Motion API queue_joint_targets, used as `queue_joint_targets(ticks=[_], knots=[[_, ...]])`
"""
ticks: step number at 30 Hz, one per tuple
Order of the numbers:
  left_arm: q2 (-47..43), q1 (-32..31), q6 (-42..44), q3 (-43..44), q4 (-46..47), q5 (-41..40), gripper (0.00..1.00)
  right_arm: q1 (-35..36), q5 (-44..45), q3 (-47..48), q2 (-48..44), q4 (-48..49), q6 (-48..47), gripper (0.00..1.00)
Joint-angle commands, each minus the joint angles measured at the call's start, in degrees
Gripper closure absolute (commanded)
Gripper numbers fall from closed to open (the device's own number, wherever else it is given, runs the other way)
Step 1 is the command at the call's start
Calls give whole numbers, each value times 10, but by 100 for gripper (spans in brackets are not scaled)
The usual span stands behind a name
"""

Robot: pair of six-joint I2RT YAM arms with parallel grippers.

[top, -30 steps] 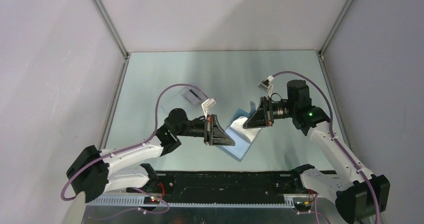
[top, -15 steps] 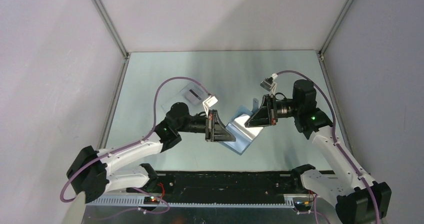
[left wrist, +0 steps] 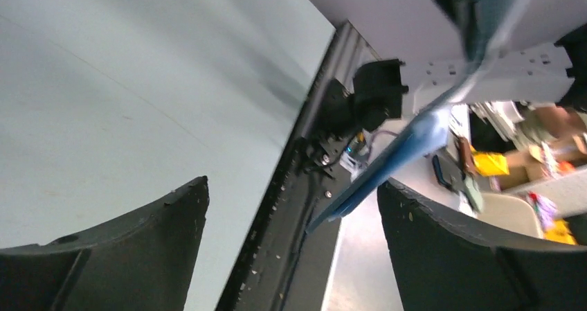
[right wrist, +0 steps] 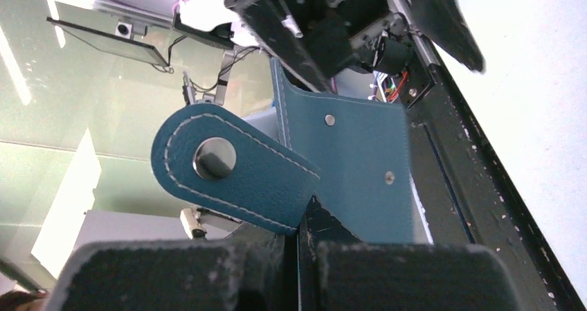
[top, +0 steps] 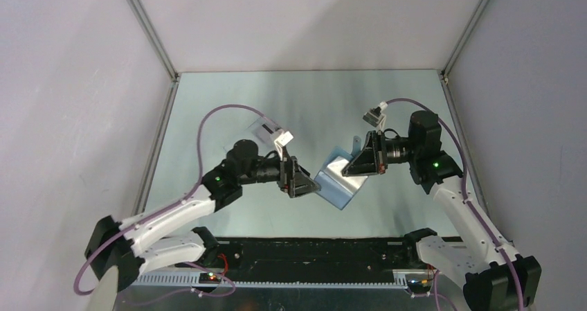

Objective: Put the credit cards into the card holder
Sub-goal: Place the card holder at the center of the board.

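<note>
Robot lab cell; plain grey walls (top: 62,82); metal frame posts (top: 147,30); two table-mounted arms (top: 173,210)

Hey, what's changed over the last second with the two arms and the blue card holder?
The left gripper let go of the card holder: its jaws opened wide and it drew back a little to the left. The holder shifted slightly toward the right arm's side. The right gripper stayed shut on the holder, and its arm hardly moved.
</note>
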Motion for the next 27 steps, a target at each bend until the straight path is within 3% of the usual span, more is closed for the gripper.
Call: queue_joint_targets(ticks=[1, 5, 9, 15, 27], knots=[[-104, 14, 41, 6, -51, -125, 1, -4, 25, 11, 15, -8, -15, 100], [-162, 20, 41, 5, -86, -210, 0, -3, 118, 4, 41, -34, -16, 100], [-193, 26, 10, -1, -130, -260, 0, -6, 162, -47, 51, 53, 48, 100], [-209, 28, -35, -21, -153, -312, 0, -13, 257, -110, 49, 104, 80, 100], [-129, 29, -75, -4, -151, -224, 0, -17, 479, -288, 28, 282, 181, 100]])
